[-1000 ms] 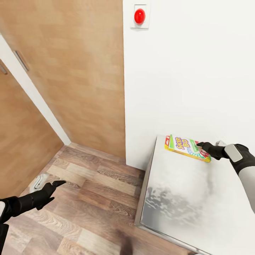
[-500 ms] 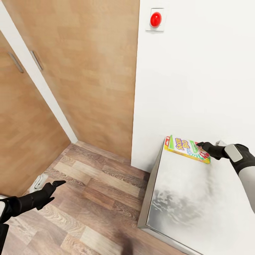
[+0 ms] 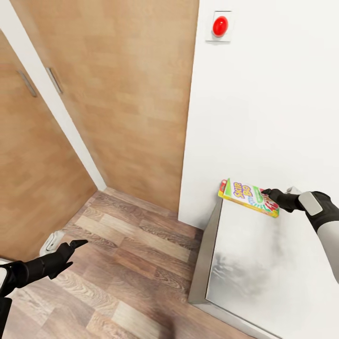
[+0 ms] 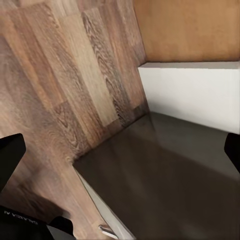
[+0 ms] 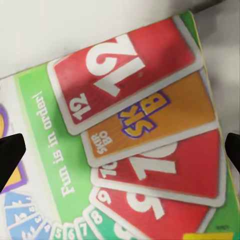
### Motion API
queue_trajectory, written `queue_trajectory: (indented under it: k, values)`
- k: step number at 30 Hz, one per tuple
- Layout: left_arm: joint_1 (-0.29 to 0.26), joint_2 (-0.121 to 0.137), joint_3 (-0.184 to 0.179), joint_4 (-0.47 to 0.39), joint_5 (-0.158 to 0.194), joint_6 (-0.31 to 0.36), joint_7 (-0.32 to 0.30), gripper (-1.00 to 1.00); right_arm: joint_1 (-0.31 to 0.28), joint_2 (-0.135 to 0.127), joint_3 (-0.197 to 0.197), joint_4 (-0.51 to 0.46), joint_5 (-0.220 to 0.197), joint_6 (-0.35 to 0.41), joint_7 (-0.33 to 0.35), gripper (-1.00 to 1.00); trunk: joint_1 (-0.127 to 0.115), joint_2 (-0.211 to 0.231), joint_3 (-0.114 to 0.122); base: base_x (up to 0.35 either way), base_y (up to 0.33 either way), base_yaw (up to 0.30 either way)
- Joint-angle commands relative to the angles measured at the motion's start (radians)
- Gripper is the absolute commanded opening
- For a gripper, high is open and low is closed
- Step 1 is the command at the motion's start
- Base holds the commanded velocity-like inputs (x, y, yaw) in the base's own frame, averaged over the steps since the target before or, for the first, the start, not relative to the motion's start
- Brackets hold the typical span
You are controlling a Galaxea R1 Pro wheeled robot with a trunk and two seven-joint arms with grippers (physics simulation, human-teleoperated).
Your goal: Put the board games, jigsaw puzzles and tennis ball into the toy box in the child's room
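The right gripper (image 3: 267,192) holds the board game (image 3: 248,197) by its near end, long axis pointing away leftward. Left gripper (image 3: 70,246) empty, fingers apart, far off.

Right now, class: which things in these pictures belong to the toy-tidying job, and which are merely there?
Belongs to the job:
SKIP BO board game
right gripper, at the game's edge

Merely there:
red wall button
wooden doors
wood floor

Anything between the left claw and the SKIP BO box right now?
Head view: only bare wood floor and the edge of the white surface lie between the left claw and the SKIP BO box.
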Motion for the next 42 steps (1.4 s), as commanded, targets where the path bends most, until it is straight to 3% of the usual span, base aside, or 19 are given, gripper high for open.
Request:
queue_trajectory:
  k: [1, 12, 21, 42]
  values:
    - [-0.001, 0.000, 0.001, -0.001, 0.010, 0.003, 0.011, 1.00, -0.001, 0.000, -0.005, -0.001, -0.002, 0.006, -0.001, 1.00, 0.000, -0.001, -0.001, 0.000, 0.071, 0.000]
    - [-0.001, -0.001, -0.001, -0.001, 0.010, 0.003, 0.011, 1.00, -0.001, 0.000, -0.005, -0.001, -0.002, 0.006, -0.001, 1.00, 0.000, -0.001, -0.001, 0.001, 0.015, 0.000]
    - [-0.001, -0.001, -0.027, -0.001, 0.007, 0.001, 0.012, 1.00, -0.001, 0.000, -0.005, -0.001, -0.002, 0.006, -0.001, 1.00, 0.000, -0.001, -0.001, 0.136, 0.001, 0.003]
    - [-0.001, -0.002, -0.030, 0.000, 0.008, 0.000, 0.011, 1.00, 0.010, -0.004, -0.015, -0.004, -0.001, -0.001, -0.002, 1.00, 0.000, -0.001, -0.001, 0.006, 0.000, 0.058]
